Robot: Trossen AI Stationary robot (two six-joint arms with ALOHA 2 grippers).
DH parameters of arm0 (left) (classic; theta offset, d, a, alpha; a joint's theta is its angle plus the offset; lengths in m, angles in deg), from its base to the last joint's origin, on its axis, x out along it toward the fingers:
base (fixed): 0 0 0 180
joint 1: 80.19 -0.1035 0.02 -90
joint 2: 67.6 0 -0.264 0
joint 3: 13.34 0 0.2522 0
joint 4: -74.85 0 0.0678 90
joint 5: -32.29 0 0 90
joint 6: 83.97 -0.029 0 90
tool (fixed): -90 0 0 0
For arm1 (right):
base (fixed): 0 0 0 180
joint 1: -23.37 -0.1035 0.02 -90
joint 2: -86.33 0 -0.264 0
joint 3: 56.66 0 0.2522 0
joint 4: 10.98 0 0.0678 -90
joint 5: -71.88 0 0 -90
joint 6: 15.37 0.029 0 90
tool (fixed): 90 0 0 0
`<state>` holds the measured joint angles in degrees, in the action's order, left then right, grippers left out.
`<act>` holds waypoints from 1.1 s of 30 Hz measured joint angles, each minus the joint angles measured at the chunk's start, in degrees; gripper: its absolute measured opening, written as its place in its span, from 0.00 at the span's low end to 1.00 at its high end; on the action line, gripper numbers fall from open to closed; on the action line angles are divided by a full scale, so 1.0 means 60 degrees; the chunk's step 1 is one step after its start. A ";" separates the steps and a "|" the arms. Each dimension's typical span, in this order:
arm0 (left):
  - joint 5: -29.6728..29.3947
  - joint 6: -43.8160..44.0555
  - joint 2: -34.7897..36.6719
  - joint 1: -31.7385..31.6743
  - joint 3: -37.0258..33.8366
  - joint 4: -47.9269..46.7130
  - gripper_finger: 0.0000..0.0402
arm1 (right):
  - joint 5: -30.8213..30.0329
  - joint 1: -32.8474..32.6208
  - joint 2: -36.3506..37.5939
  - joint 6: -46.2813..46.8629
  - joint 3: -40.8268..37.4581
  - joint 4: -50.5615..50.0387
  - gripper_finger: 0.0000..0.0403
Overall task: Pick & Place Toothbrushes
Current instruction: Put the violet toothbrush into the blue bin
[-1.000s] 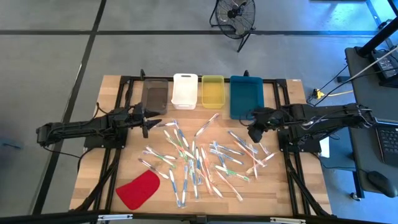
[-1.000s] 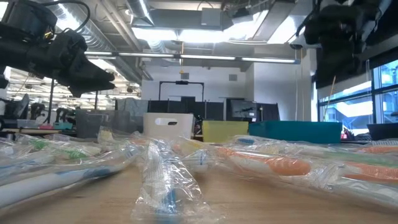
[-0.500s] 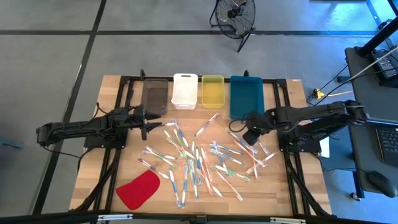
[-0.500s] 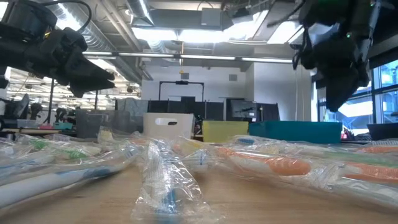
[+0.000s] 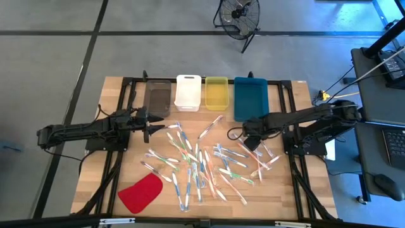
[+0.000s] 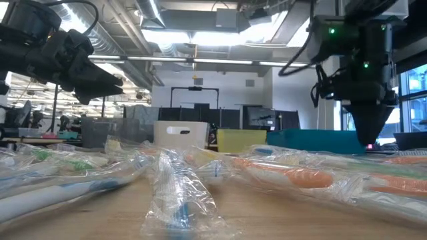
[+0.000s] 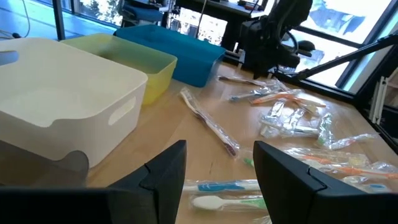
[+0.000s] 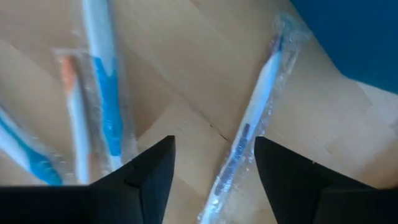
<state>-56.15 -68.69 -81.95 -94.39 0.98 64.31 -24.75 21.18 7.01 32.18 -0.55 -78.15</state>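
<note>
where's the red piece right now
In the high view the red piece lies at the table's near left corner, just left of the toothbrushes.

Glossy clear-wrapped plastic toothbrushes (image 5: 209, 161), matt wooden table (image 5: 285, 190)

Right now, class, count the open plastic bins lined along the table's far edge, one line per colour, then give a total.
Smoky grey translucent plastic bin: 1
White plastic bin: 1
Yellow translucent plastic bin: 1
Teal blue plastic bin: 1
Total: 4
</note>
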 joint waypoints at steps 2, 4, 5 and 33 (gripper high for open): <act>0.0000 0.0000 0.0000 0.0000 0.0000 0.0000 0.45 | 0.0001 0.0000 -0.0181 -0.0003 0.0000 -0.0160 0.56; 0.0000 0.0000 0.0000 0.0001 0.0000 0.0000 0.45 | 0.0001 0.0000 -0.0296 -0.0006 0.0000 -0.0326 0.56; 0.0000 0.0001 0.0000 0.0002 0.0000 0.0000 0.45 | -0.0003 0.0000 -0.0343 -0.0038 0.0000 -0.0441 0.56; 0.0000 0.0087 0.0000 0.0003 0.0000 0.0000 0.45 | 0.0273 0.0000 -0.0381 0.0505 -0.1191 0.0775 0.30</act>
<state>-56.15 -68.16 -81.95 -94.37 0.98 64.31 -23.12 21.18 4.72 35.22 -7.70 -73.50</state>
